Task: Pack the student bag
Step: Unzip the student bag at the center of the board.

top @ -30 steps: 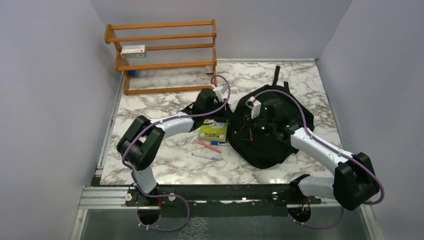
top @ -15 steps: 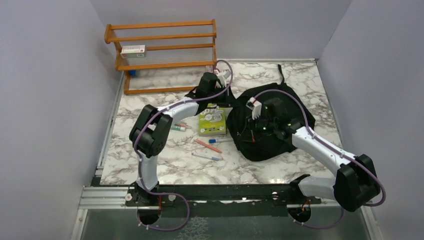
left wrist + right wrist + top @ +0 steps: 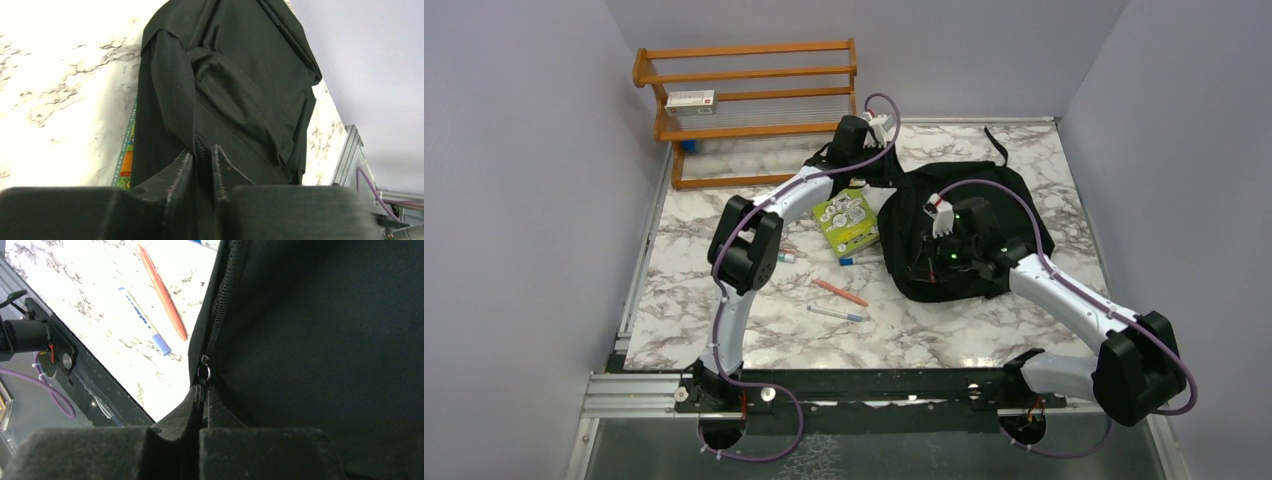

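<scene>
At the far left stands an orange wooden slatted shelf rack (image 3: 744,110) with a small white-and-red carton (image 3: 690,98) on one tier. Something blue (image 3: 687,146) beneath it is too small to identify. The left arm reaches across the white marble-patterned table (image 3: 674,300) to the far-left edge of the large black soft fabric student bag (image 3: 969,215). There the left gripper (image 3: 202,159) is pinched on a fold of the bag beside its zip.

Just left of the bag lies a green square picture book (image 3: 849,222), tilted, its right edge against the bag. Loose pens lie nearer the bases:
- a short marker (image 3: 784,255) beside the left arm's elbow
- a blue-capped pen (image 3: 856,260) by the book's near corner
- a slim orange pen (image 3: 841,292)
- a white pen with a blue cap (image 3: 837,313)

The bag lies slumped on the right half of the table, one strap (image 3: 994,143) trailing toward the far edge. The right gripper (image 3: 202,395) is clamped on the zip pull (image 3: 204,373) at the bag's near-left edge.

The right arm's wrist covers the middle of the bag, so whether the zip stands open there cannot be told. The bag's inside is hidden.
</scene>
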